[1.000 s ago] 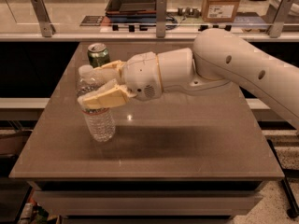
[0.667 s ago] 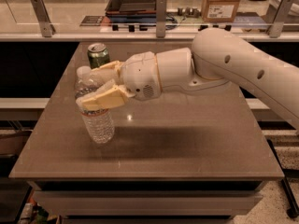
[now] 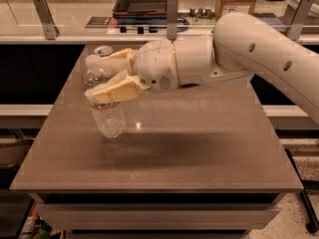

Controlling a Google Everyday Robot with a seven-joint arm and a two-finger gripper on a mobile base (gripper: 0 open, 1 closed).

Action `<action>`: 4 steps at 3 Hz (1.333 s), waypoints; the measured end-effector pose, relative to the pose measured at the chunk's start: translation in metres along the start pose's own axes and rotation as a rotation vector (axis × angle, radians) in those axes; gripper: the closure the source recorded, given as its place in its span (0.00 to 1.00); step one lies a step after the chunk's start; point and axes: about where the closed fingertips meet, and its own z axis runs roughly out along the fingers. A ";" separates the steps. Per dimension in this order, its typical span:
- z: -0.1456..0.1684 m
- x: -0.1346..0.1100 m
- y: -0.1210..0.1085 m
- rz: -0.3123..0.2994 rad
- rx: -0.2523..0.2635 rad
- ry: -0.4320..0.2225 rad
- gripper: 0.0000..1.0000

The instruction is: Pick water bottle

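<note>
We see the gripper point(image 3: 95, 78) closed on the water bottle point(image 3: 108, 119), one finger on each side near its label, so it hangs upright just before the soda can point(image 3: 103, 50).

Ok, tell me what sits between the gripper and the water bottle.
Nothing lies between them. The camera view shows the gripper clamped on the water bottle, one of its fingers across the front, the other behind.

hand point(image 3: 95, 78) around water bottle point(image 3: 108, 121); can point(image 3: 103, 50) close behind.
</note>
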 end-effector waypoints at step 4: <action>-0.036 -0.093 -0.025 -0.229 0.042 0.032 1.00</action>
